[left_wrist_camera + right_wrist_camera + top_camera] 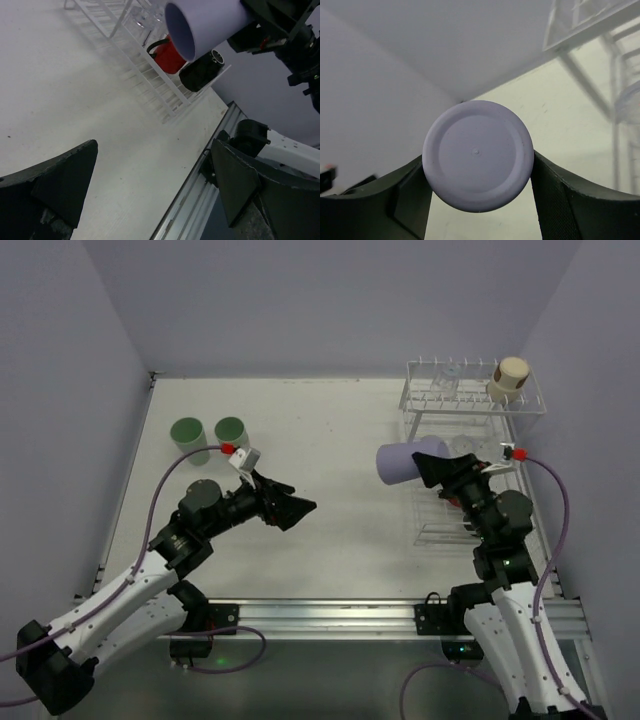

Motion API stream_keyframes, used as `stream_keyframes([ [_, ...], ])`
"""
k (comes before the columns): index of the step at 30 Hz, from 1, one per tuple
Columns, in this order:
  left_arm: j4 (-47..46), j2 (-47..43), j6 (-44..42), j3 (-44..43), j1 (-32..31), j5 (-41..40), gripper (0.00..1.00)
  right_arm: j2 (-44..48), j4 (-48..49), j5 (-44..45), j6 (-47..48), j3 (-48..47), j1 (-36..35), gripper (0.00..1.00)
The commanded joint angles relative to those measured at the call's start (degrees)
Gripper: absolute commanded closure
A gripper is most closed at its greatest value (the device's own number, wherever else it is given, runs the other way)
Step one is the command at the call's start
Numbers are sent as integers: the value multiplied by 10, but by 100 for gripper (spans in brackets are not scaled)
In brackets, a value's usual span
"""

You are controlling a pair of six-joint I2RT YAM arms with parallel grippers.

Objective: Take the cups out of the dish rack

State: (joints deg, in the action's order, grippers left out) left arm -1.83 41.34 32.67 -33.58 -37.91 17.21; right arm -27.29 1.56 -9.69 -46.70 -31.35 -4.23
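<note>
- Closest to the bases, the left hand (pixel 300 506) hangs over the desk (pixel 340 430), a bit toward 7 o'clock from the middle. Its fingers are spread wide with nothing in them.
- Over at roughly 3 o'clock, the right hand (pixel 428 466) is clamped tight on the lavender tumbler (pixel 400 461), gripping it at the base end. The cup is up in the air on its side, mouth pointing to 9 o'clock, just beside the lower tier of the dish rack (pixel 430 532) and off its wires.
- The left wrist view shows a red mug (pixel 167 56) and a black mug (pixel 200 74) lying on that lower tier, so there's more to unload.
- At about 10 o'clock, two pale green tumblers (pixel 187 437) stand upright on the desk, side by side.
- Farthest back, around 1 o'clock, a beige tumbler (pixel 508 378) sits on the upper tier. Next to it are what look like clear glasses (pixel 450 370), hard to make out.
- My read: this is the carry step, with the lavender one lifted out and not yet set down.
- Next move probably calls for swinging it toward the middle of the desk. Whether the plan is then a pass to the empty left hand or lowering it upright near the green pair, can't tell.
</note>
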Motion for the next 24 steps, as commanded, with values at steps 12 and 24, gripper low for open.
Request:
stream_keyframes([
  [12,-415,139,303,98,-9,70,9,-203,380,-219,-157,65,-182,67],
  [24,-455,144,303,89,-25,24,43,-281,474,-151,-170,85,-294,65],
])
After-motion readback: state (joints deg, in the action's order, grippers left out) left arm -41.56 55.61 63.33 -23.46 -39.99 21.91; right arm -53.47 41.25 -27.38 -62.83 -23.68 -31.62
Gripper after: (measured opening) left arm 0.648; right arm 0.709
